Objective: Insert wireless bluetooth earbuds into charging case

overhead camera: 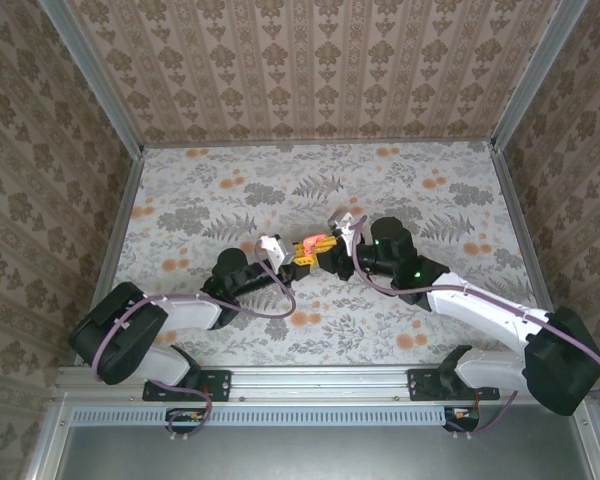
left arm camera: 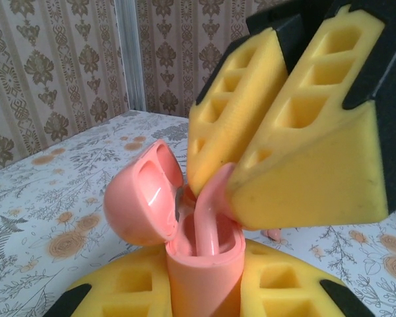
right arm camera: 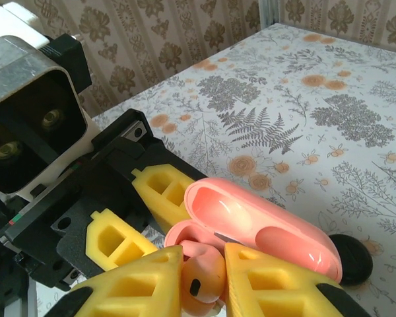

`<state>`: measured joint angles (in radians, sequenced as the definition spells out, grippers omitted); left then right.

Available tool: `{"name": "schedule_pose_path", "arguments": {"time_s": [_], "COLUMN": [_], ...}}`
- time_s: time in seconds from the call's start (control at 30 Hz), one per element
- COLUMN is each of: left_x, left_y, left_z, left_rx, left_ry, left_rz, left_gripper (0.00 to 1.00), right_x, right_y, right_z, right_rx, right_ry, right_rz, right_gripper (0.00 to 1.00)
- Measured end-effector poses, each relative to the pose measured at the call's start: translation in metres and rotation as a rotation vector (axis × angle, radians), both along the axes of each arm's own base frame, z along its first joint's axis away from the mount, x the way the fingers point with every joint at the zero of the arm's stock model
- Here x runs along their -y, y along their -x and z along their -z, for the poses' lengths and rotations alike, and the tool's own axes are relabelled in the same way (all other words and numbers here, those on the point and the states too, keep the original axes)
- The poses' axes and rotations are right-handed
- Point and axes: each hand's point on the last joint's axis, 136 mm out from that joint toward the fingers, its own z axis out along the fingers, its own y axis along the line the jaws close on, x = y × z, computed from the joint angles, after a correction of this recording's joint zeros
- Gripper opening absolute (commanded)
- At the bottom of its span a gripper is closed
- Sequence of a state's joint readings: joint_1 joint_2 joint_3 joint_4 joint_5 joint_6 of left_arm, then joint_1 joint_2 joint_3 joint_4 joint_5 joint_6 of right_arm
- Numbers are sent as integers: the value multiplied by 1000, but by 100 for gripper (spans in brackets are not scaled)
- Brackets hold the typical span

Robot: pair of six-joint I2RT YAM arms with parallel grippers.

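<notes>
Here, your left claw (left arm camera: pixel 204 298) clamps the open-lidded charging case (right arm camera: pixel 264 231) at the middle of the floral-print counter (overhead camera: pixel 230 190). Your right claw (right arm camera: pixel 203 282) is open around an earbud (right arm camera: pixel 201 265), its stem in the case. Damask-papered walls (overhead camera: pixel 310 60) enclose three sides.

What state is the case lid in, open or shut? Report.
Open: the lid is swung back from the case, its hollow inside showing.

Bright, even light; wrist-view foregrounds slightly soft.
</notes>
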<state>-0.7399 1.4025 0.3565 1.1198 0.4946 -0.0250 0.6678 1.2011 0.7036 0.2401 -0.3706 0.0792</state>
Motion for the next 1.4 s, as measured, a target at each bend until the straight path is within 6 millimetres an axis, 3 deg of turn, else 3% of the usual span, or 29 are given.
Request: {"name": "schedule_pose_path", "arguments": {"time_s": [0.77,1.4], "left_x": [5,3], "left_y": [8,6], "left_z": [9,3], "left_rx": [8,26], "left_ry": [-60,-54], "left_rz": [29,13], "left_gripper": [16,16], "right_x": [-8,-5], "right_y": [5,7], "right_z": [5,2], "right_rx": [21,38], "right_ry": [103,121], "right_rz": [-65,-52], "right_gripper": [24,46]}}
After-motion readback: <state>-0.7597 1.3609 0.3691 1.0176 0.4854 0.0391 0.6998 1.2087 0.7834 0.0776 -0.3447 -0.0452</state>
